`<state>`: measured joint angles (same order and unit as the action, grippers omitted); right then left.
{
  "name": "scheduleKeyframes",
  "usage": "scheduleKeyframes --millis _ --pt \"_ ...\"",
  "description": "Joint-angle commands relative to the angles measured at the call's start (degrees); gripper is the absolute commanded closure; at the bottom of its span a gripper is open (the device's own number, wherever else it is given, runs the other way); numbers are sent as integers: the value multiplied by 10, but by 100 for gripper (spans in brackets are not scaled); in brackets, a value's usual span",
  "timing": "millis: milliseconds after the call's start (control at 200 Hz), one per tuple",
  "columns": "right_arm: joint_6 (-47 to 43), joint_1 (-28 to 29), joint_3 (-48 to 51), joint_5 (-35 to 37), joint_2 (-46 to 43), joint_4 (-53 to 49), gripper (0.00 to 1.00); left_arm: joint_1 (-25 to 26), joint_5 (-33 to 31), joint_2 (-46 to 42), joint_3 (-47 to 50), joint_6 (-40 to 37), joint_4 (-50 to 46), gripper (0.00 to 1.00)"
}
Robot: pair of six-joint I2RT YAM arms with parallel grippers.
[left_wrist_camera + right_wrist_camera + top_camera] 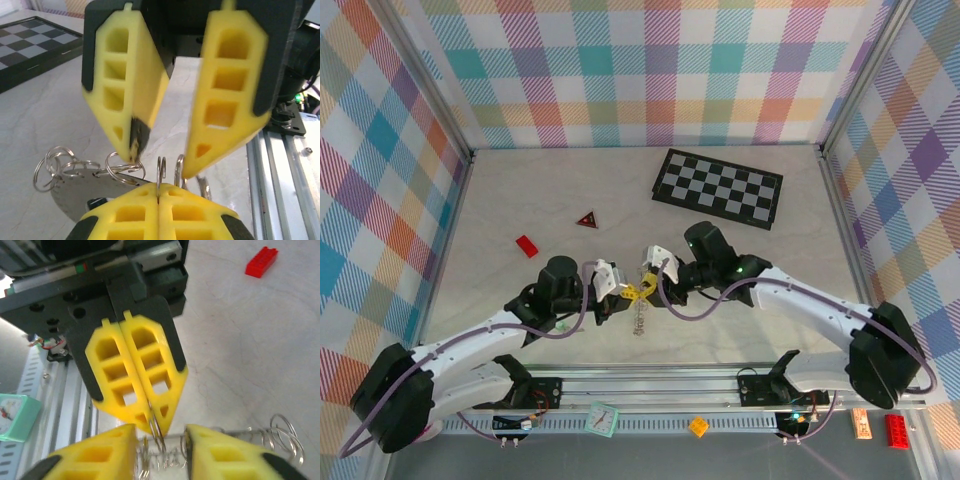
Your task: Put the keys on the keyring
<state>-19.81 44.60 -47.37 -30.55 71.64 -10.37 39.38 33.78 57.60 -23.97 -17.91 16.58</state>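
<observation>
My left gripper [159, 189] is shut on a small upright split ring [160, 170] of thin wire, pinched at the fingertips. The right gripper [160, 165] hangs open just above it, one yellow finger on each side of that ring. To the left lies the keyring [75, 192], a flat grey plate with several more wire rings [60, 165] on it. From the right wrist, the left gripper [156, 426] grips the ring between the open fingers of the right gripper [161, 442]. From above both grippers meet at mid table [638, 290], silver metal dangling below [640, 322]. The keys are hidden.
A chessboard [717, 188] lies at the back right. A red triangle [586, 220] and a red brick [526, 245] sit left of centre. The metal rail [660, 385] runs along the near edge, with a teal clock [603, 418] in front of it.
</observation>
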Motion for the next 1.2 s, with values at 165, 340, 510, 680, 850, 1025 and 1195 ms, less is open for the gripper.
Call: scheduleKeyframes --millis 165,340,510,680,850,1025,1195 --pt "-70 2 59 113 -140 -2 60 15 -66 -63 -43 -98 -83 100" --pt "-114 8 52 96 -131 7 64 39 -104 -76 -61 -162 -130 100" --pt "-124 19 41 76 -102 33 70 50 -119 -76 -83 -177 -164 100" --pt "-131 30 41 73 -79 44 73 54 -122 -77 -87 -185 -168 100" --pt "-151 43 41 73 -68 35 60 55 -121 -77 -88 -187 -166 100" --pt "-170 53 38 84 -70 25 56 57 -119 -75 -88 -188 -166 100" --pt "-189 55 26 86 -74 7 51 57 -117 -73 -86 -188 -167 100"
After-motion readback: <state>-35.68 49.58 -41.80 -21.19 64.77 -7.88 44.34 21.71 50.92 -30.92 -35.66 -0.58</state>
